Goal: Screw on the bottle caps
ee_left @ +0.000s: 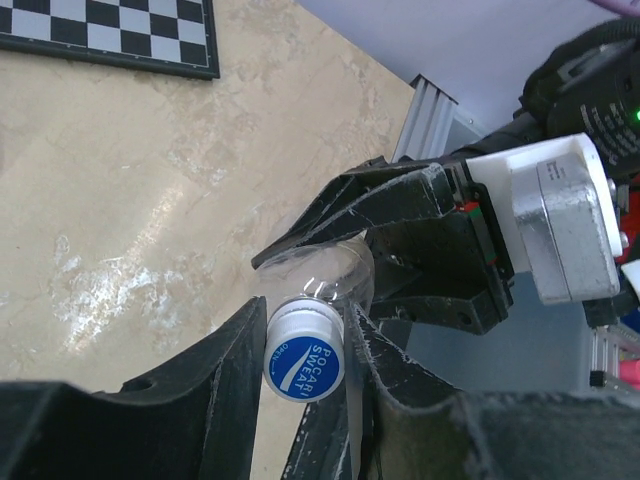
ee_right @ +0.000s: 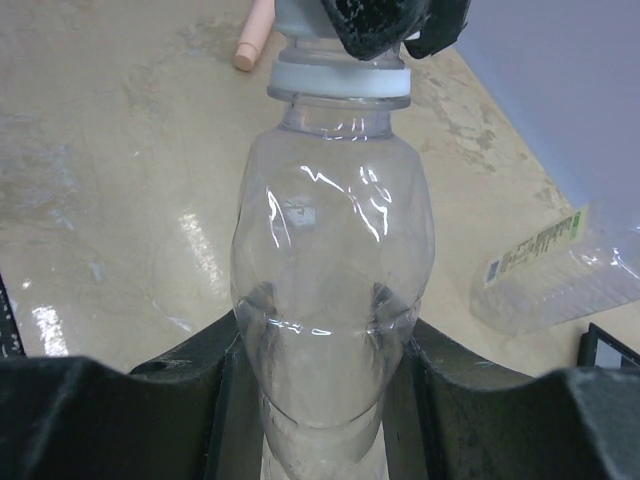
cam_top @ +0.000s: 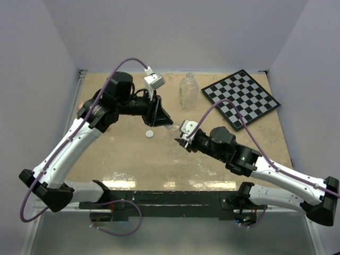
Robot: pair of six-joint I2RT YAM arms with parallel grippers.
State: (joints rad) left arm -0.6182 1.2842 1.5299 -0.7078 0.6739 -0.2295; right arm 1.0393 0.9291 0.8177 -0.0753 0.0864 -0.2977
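Observation:
My right gripper (ee_right: 325,350) is shut on the body of the small clear bottle (ee_right: 330,230) and holds it above the table. My left gripper (ee_left: 305,330) is shut on the blue cap (ee_left: 305,355), which sits on that bottle's neck. In the top view the two grippers meet at mid-table, left (cam_top: 163,121) and right (cam_top: 183,137), with the small bottle (cam_top: 174,129) between them. The white cap (cam_top: 150,134) lies loose on the table just left of them. The large clear bottle (cam_top: 188,91) stands uncapped at the back.
A black-and-white checkerboard (cam_top: 241,98) lies at the back right, behind the right arm. A pink stick (ee_right: 252,35) lies on the table beyond the held bottle. The large bottle also shows to the right in the right wrist view (ee_right: 560,275).

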